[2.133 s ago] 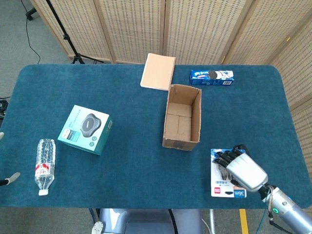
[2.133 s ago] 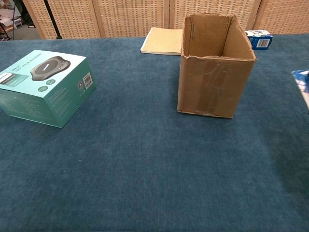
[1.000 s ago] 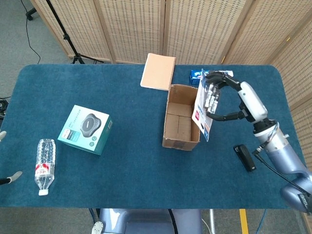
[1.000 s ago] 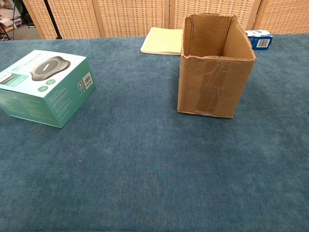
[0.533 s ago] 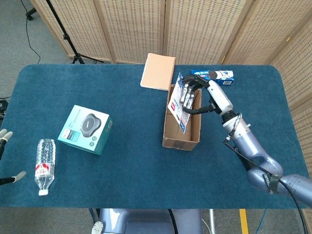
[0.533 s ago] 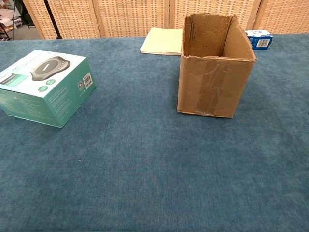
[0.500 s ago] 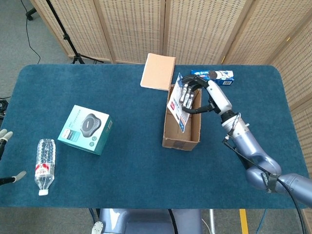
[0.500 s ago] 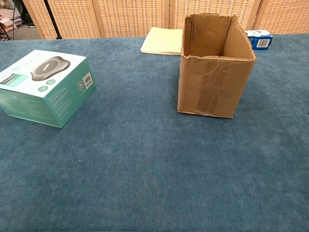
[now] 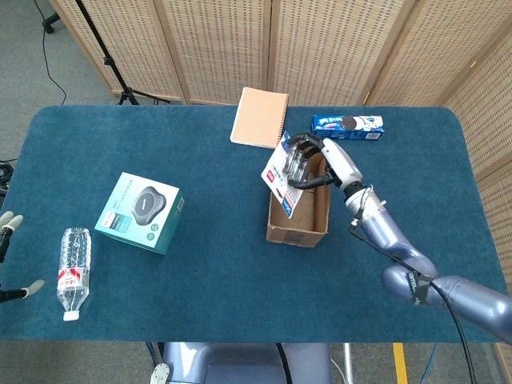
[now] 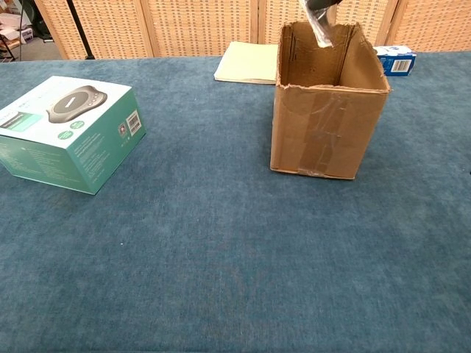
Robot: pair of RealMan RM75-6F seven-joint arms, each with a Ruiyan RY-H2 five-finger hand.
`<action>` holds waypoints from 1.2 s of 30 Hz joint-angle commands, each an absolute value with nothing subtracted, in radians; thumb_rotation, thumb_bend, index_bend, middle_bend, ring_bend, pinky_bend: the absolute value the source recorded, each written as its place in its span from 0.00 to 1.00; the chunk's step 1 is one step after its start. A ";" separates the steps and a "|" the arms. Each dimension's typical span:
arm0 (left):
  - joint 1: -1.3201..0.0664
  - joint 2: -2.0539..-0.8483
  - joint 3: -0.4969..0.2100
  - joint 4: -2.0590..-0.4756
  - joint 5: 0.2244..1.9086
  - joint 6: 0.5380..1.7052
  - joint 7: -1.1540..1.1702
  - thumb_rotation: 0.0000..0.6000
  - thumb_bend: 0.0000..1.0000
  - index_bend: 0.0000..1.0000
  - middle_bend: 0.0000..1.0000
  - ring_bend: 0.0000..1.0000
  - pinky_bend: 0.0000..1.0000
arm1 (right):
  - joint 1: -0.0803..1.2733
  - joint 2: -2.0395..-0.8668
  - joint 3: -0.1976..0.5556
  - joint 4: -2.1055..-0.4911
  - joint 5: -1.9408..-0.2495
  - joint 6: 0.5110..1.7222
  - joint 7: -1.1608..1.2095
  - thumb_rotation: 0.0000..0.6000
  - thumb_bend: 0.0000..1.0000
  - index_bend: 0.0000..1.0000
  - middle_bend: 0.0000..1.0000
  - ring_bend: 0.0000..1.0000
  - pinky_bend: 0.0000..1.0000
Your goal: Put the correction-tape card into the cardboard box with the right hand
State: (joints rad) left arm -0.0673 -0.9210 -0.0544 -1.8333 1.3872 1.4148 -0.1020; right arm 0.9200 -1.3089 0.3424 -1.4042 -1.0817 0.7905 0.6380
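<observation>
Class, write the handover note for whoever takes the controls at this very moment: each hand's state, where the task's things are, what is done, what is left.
Right hand: grips the white and blue correction-tape card, holding it tilted over the open brown cardboard box. In the chest view the card's lower tip hangs at the box's rim.
Left hand: only fingertips show at the table's left edge; it is open and empty.
Done: card picked up and brought above the box.
Left: lower the card in, release it, withdraw the right hand.
Nearby: tan spiral notebook just behind the box; mind it when pulling back.
</observation>
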 commanded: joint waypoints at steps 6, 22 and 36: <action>-0.062 -0.916 -0.052 -1.830 1.396 1.422 -0.120 1.00 0.00 0.00 0.00 0.00 0.00 | 0.913 -1.242 0.314 -1.425 -1.169 0.706 0.613 1.00 0.26 0.03 0.00 0.00 0.17; -0.055 -0.929 -0.056 -1.823 1.394 1.449 -0.085 1.00 0.00 0.00 0.00 0.00 0.00 | 0.705 -1.034 0.247 -1.673 -1.384 1.066 0.210 1.00 0.13 0.00 0.00 0.00 0.12; -0.046 -0.985 -0.056 -1.774 1.458 1.517 -0.028 1.00 0.00 0.00 0.00 0.00 0.00 | 0.329 -1.136 0.070 -1.694 -1.516 1.584 -0.209 1.00 0.00 0.00 0.00 0.00 0.03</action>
State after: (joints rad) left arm -0.0475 -0.9784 -0.0571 -1.7834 1.4487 1.5090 -0.0264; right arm 0.4188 -1.0851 0.1248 -1.7231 -1.4568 1.4821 -0.1720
